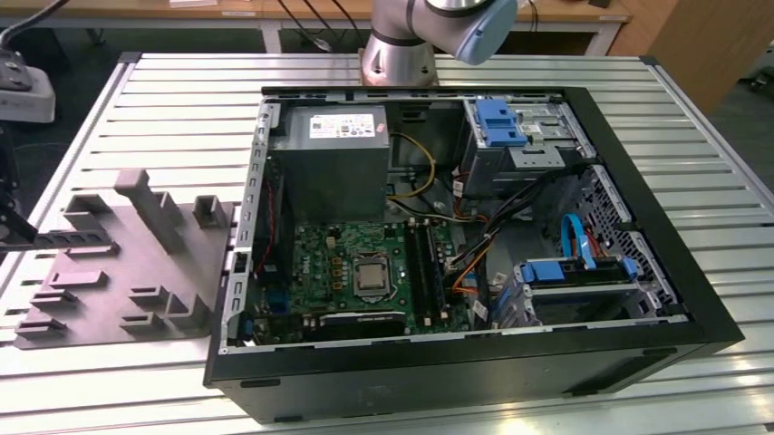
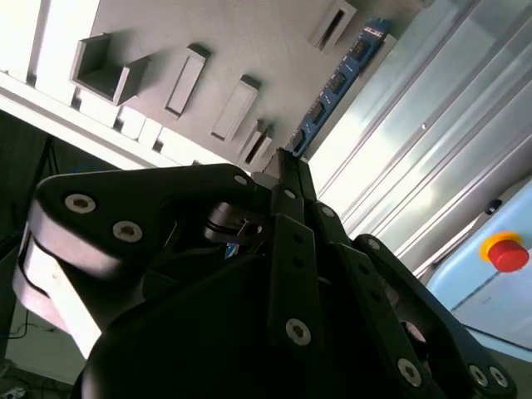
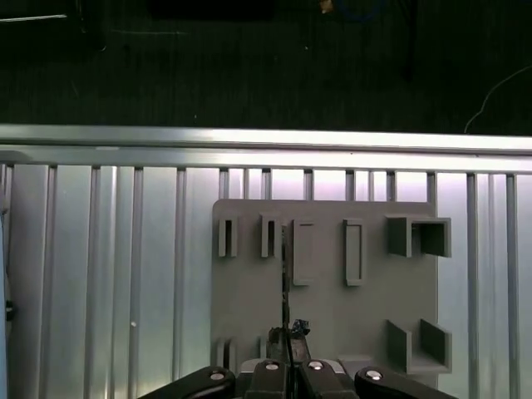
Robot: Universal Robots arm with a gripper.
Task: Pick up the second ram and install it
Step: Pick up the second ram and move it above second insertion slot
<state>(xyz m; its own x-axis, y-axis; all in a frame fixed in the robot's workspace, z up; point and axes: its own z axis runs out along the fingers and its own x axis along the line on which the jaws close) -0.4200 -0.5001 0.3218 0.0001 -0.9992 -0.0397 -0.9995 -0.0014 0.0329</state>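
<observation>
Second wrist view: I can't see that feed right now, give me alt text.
The black claw looms in the foreground, its tip gripping the near end of the second ram, a blue stick with black chips held above the grey holder tray. Beyond lie the ribbed metal table and a red button.

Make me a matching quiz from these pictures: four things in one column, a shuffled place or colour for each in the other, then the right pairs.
Things:
1. second ram
2. holder tray
3. motherboard
4. push button

Descriptions:
A. red
B. lying on the slatted table, beside the computer case
C. gripped at one end by the tool
D. inside the computer case

Pairs: 1-C, 2-B, 3-D, 4-A
</observation>
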